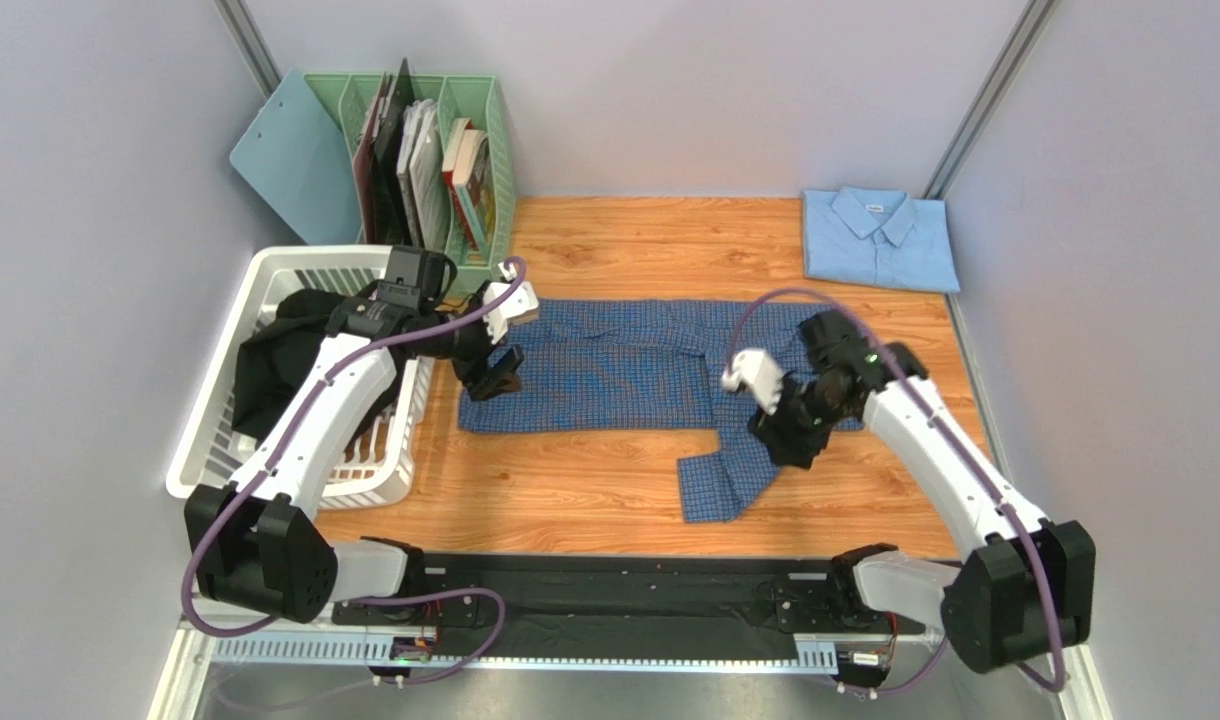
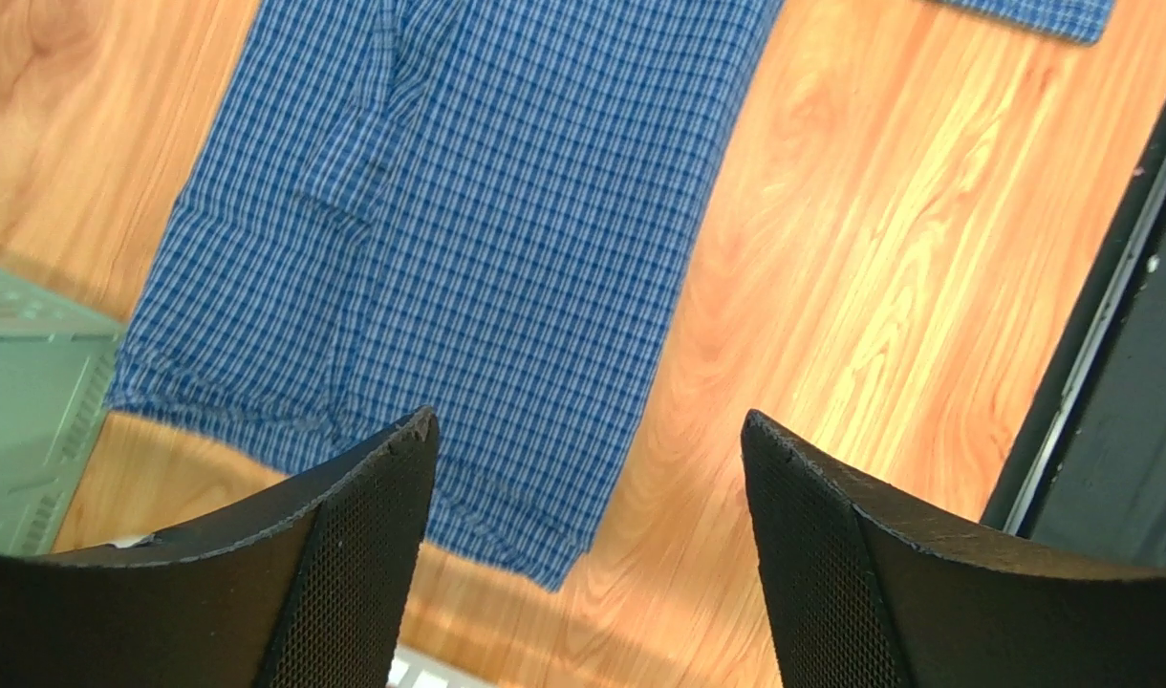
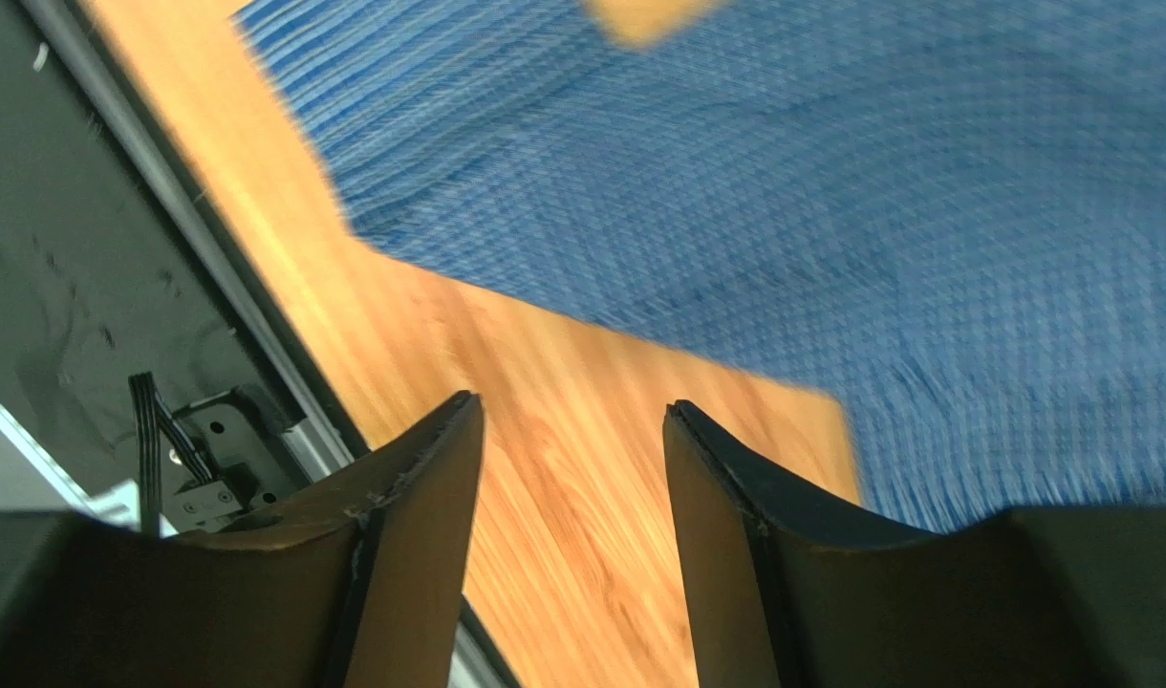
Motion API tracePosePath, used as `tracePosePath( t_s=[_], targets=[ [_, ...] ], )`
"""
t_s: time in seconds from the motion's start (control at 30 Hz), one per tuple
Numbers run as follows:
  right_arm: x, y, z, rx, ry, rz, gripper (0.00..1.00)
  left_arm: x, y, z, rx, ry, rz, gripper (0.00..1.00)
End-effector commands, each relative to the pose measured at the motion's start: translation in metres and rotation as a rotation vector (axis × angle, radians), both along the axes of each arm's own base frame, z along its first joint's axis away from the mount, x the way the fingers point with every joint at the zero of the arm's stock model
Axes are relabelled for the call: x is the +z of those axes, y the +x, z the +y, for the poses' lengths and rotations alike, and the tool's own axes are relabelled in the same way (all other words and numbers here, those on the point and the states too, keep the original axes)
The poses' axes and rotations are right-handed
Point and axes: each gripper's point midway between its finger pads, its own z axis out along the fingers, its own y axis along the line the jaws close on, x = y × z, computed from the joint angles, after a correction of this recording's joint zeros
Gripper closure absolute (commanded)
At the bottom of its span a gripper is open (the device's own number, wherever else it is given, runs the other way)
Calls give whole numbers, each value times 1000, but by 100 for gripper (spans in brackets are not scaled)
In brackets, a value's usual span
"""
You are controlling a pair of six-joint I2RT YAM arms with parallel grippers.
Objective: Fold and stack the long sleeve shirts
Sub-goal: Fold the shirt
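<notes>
Only the top view is showing the plain pale sky-blue shirt (image 1: 879, 237), which is lying folded at the far right corner of the table (image 1: 601, 480), collar toward the far edge and well apart from both arms. That view is also taking in the white basket (image 1: 308, 260) of dark clothes at the left and the green file rack (image 1: 421, 135) behind it. The checked shirt (image 1: 616, 368) is lying flat mid-table, its long axis running left to right, one sleeve trailing toward the near edge at its right end. The left wrist view is showing what the top view is hiding: the left gripper (image 2: 589, 473) is hovering with its fingers (image 2: 345, 559) wide apart and nothing between them, the shirt's left end lying beyond the tips. The blurred right wrist view is showing the right gripper (image 3: 567, 416) with fingers apart over bare wood, the checked cloth lying just past the tips.
</notes>
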Motion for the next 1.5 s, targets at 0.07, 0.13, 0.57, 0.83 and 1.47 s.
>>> tracePosePath(
  t_s=[0.07, 0.13, 0.57, 0.83, 1.47],
  targets=[
    [-47, -13, 26, 279, -127, -118, 48, 19, -34, -18, -87, -156, -34, 16],
    [-60, -18, 32, 334, -163, -114, 48, 18, -40, -19, -107, -163, -50, 16],
    [-54, 23, 41, 398, -311, -228, 96, 16, -55, -9, -107, -127, -91, 18],
    [6, 101, 83, 501, -302, -353, 98, 19, -45, -13, -88, -148, -104, 17],
    [56, 165, 89, -250, 167, -24, 57, 47, -9, -33, -97, -279, -284, 1]
  ],
)
